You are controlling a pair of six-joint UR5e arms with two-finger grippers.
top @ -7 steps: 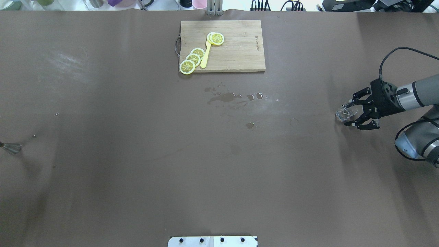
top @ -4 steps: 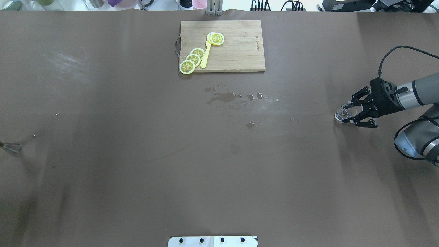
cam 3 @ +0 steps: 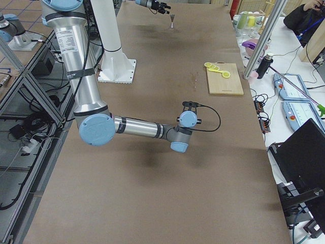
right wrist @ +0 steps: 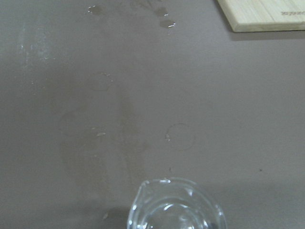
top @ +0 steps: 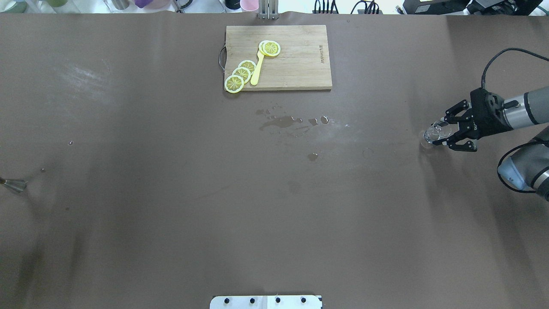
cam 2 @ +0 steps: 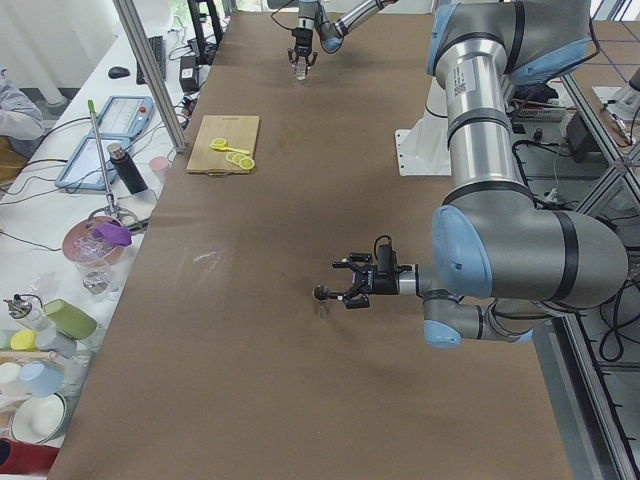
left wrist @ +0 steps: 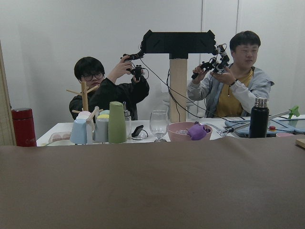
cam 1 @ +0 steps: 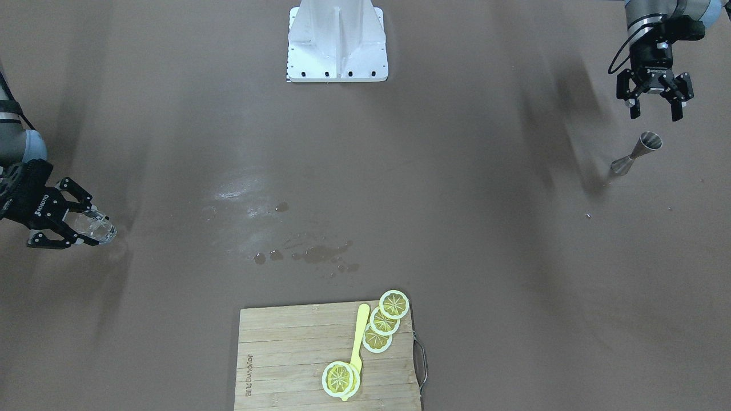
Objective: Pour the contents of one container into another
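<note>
A small clear glass beaker [top: 434, 132] with a spout sits in my right gripper [top: 440, 132], which is shut on it at the table's right side. The front-facing view shows the beaker [cam 1: 98, 225] raised a little above its shadow, with that gripper [cam 1: 77, 224] around it. The right wrist view has the beaker's rim [right wrist: 174, 206] at the bottom edge. A metal jigger [cam 1: 637, 151] stands far to the left, at the overhead view's edge [top: 15, 185]. My left gripper [cam 1: 654, 112] hovers open just behind it, holding nothing.
A wooden cutting board [top: 296, 64] with lemon slices [top: 241, 74] and a yellow utensil lies at the far middle. Water puddles [top: 281, 122] spot the table's centre. The robot base [cam 1: 337, 43] is at the near edge. Operators and cups show beyond the table.
My right gripper went from open around the beaker to shut on it, then moved it slightly up and away from its wet ring on the table.
</note>
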